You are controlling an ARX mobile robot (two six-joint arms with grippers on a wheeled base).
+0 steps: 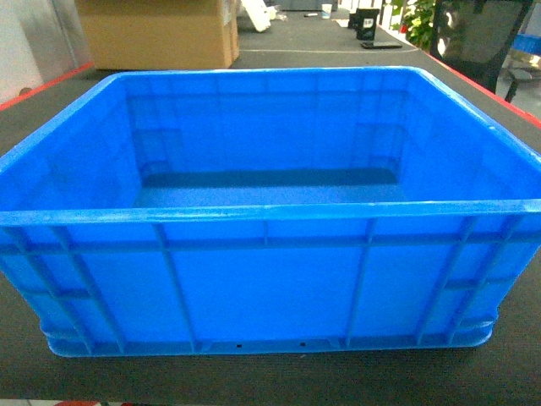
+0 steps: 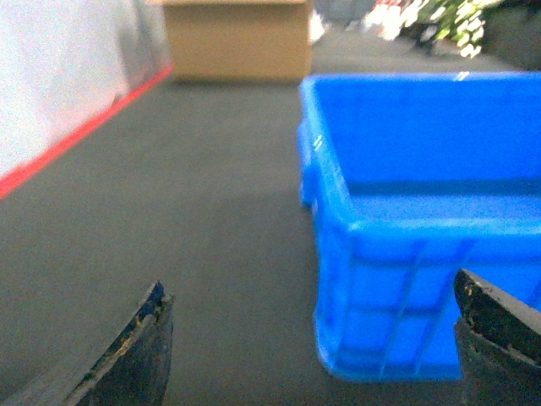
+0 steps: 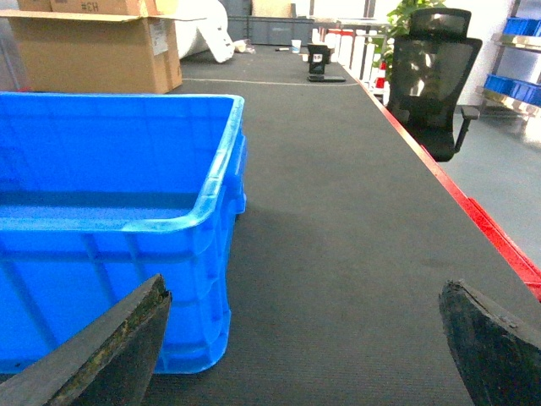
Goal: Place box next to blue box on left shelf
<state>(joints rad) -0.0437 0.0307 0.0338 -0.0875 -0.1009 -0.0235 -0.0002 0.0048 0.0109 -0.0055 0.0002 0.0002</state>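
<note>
The box (image 1: pixel 270 279), a large bright-blue empty crate with a thick rim and ribbed walls, stands on a dark mat-covered table and fills the head view. My left gripper (image 2: pixel 308 288) is open, low over the mat by the box's (image 2: pixel 423 254) near left corner, its right finger (image 2: pixel 499 338) in front of the box wall. My right gripper (image 3: pixel 303 286) is open by the near right corner of the box (image 3: pixel 110 254), its left finger (image 3: pixel 110 355) in front of that wall. Neither holds anything. The left shelf and the other blue box are out of view.
A cardboard carton (image 1: pixel 161 34) stands on the table behind the box, at the far left. Red strips (image 3: pixel 499 241) mark the table's edges. A black office chair (image 3: pixel 435 72) stands off the right side, with blue bins on a rack (image 3: pixel 520 85) beyond it.
</note>
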